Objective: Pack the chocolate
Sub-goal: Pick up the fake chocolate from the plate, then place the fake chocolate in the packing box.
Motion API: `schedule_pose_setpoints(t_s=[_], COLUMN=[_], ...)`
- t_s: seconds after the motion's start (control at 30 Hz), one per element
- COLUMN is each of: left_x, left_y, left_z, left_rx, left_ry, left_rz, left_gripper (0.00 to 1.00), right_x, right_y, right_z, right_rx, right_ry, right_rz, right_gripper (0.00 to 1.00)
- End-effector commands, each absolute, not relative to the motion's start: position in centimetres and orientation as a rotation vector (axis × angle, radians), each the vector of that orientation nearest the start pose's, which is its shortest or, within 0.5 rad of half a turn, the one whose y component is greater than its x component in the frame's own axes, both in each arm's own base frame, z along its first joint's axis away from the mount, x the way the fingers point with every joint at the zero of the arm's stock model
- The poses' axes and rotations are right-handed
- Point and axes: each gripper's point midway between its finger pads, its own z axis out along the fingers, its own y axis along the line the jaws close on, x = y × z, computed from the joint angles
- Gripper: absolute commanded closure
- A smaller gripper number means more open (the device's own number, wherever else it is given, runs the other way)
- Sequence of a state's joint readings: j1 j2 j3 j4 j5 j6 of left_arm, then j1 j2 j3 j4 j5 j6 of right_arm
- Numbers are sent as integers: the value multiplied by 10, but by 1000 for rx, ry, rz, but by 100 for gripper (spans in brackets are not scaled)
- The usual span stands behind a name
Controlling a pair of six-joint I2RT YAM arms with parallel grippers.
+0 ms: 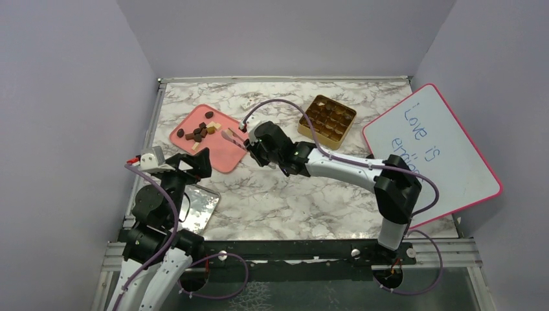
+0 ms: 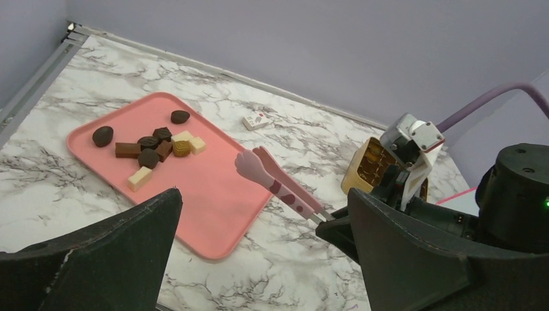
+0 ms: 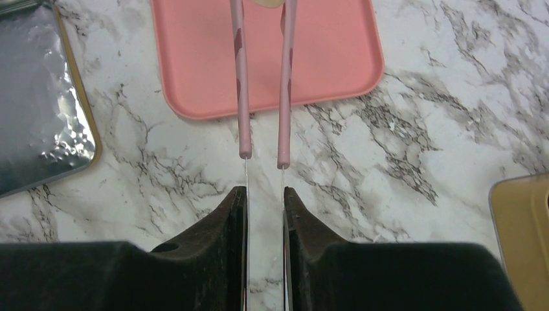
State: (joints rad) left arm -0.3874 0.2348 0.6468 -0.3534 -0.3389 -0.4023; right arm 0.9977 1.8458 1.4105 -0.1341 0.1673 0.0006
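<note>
- Top external view: the right gripper [image 1: 248,144] clasps the rear end of the pink tweezers [image 1: 232,137]. Their tips reach in over the right-hand edge of the pink tray [image 1: 220,161]. The rest of the chocolate [image 1: 198,131] lies in a loose cluster on the tray's far left part, so it sits beyond the tips, further across the tray. The left gripper [image 1: 197,161] hangs at the tray's near edge, closer to the pieces but carrying nothing.
- Left wrist view: the left jaws gape wide and empty. The tweezers slant across the tray's right edge with their long axis aimed roughly at the cluster. The tips are over bare tray, with a cream piece held between them.
- Right wrist view: the fingers [image 3: 236,220] pinch the tweezers' thin metal tails. The two pink arms run straight ahead over the tray with a gap between them. A pale shape sits between them at the top edge: the held cream piece. The coming move looks like a carry of the held piece to the gold box.
</note>
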Motion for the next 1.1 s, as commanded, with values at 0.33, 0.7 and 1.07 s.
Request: schedule_pose_setpoints(t_s=[0.33, 0.7, 1.07], left_x=[231, 230, 230], left_y=[-67, -67, -69], left_z=[273, 274, 272], left_rx=[-134, -131, -122], left_ry=[1664, 1658, 1663], left_rz=[-374, -377, -385], left_gripper=[1, 1, 1], right_x=[352, 375, 386], right_y=[278, 179, 124], right_z=[168, 184, 180], right_rx=[-531, -228, -73], right_ry=[2212, 2323, 2361], right_rz=[218, 111, 48], right_gripper=[75, 74, 74])
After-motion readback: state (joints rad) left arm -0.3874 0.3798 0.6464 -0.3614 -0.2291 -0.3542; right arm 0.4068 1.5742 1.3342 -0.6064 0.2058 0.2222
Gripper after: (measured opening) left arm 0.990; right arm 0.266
